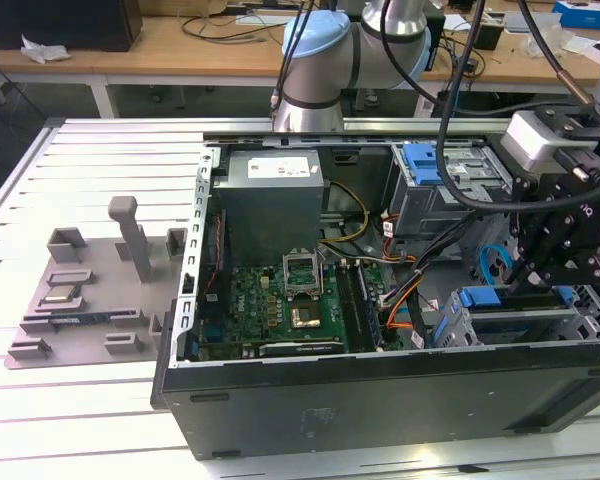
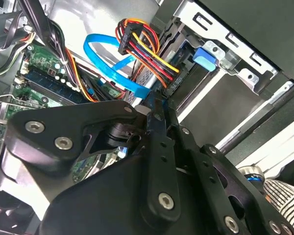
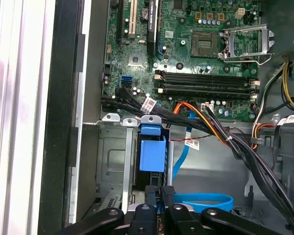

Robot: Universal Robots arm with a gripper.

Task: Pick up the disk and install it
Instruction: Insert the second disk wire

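On the slatted desk (image 1: 90, 420) I see the open computer case (image 1: 380, 400), my gripper (image 3: 160, 196) with fingers (image 3: 167, 192) nearly closed beside the disk (image 3: 152, 154) in its bay (image 3: 112, 161).

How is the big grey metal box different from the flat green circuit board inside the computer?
The grey metal box stands tall and plain, with a white sticker; the green circuit board lies flat and is crowded with small parts. Both sit inside the open black computer case.

Disk (image 3: 152, 154), blue-railed, upright in drive cage (image 3: 110, 161)
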